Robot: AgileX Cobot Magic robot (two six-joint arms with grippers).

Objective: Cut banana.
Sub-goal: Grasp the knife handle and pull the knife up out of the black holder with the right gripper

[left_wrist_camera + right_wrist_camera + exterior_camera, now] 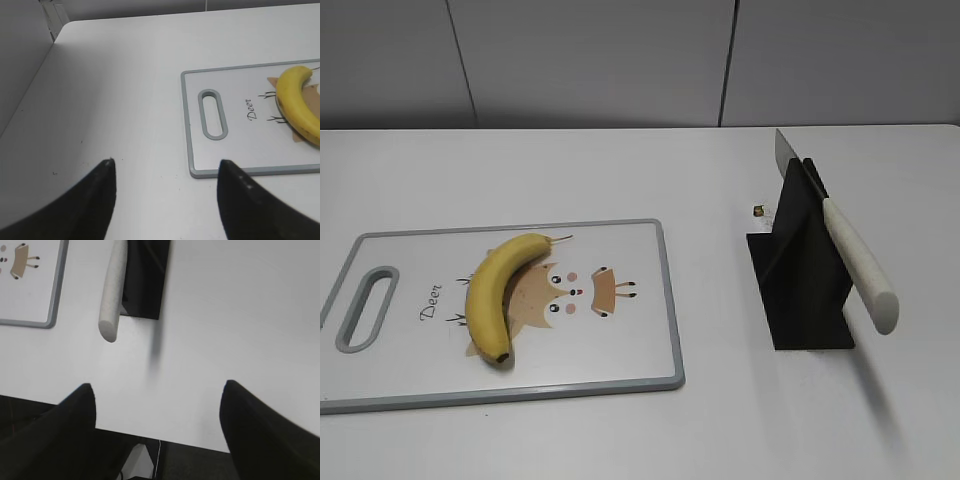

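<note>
Right gripper (157, 405): fingers spread wide, nothing between them; it hangs over the near edge of the worktop (720, 420); the floor shows below. Just beyond it, up and a little left in the right wrist view, the pale knife (112, 295) handle pokes toward the gripper; its butt end is the nearest part.

Left gripper (165, 185): spread too, empty; it hovers over bare worktop, short of the board (235, 145); the board's slotted handle end is the part closest to it.

Board lies on the left half of the worktop, grey rim, cartoon deer print; the script word "Deer" reads clearly beside the handle slot; no other writing legible.

Banana (500, 295): unpeeled, on the board's middle-left, over the print; long axis runs near-to-far with a lean, dark tip toward the near edge, stem toward the far right; from the left gripper it lies ahead and to the right.

Knife rests slanted in a black stand (800, 275) on the right, well apart from the board; blade up and away, handle down toward the near side.

Judgement: the right arm is the nearer one to the knife; the handle's axis points almost straight at it, so a reach forward and slightly left should meet it; the left arm is better placed to steady the banana.

A small dark speck sits on the worktop behind the stand; too small to identify.
</note>
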